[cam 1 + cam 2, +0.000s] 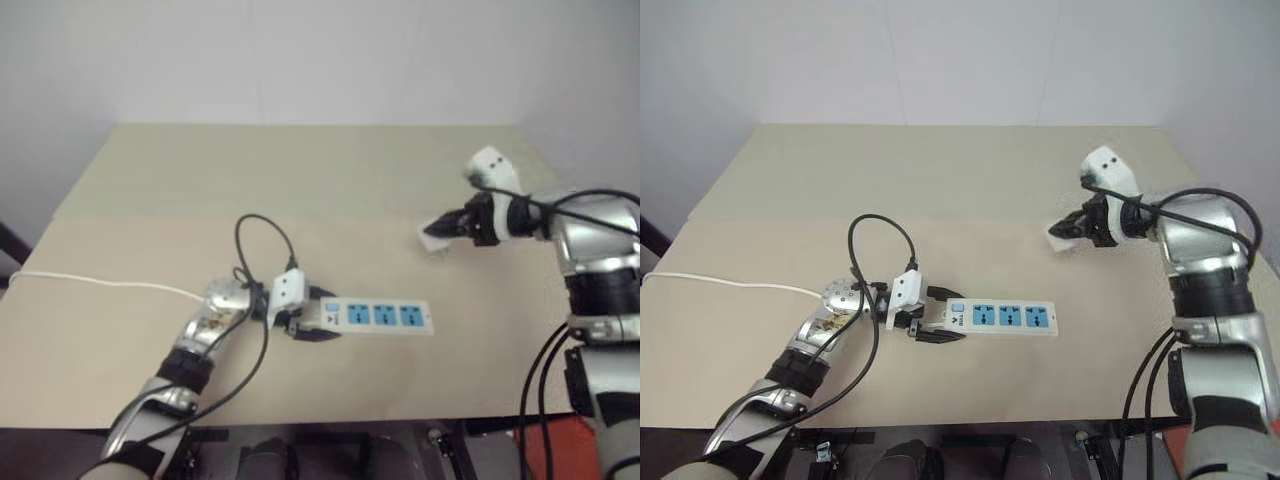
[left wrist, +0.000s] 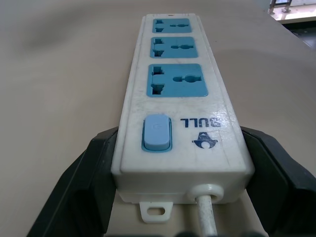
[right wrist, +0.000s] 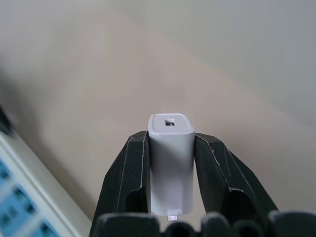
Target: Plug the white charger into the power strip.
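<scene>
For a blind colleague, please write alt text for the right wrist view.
Two black end effector fingers grip a small white rounded plastic charger, held above a beige table; a long white power strip with blue sockets lies at the edge.

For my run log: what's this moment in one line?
left gripper: shut on power strip | right gripper: shut on charger, above table | unplugged

Silver-and-black arms with black two-finger grippers

Both arms have brushed silver housings joined by black ribbed collars, with loose black cables looping alongside. A white box-shaped camera sits on each wrist. The left gripper and right gripper end in matte black, wedge-shaped fingers with angular facets.
</scene>
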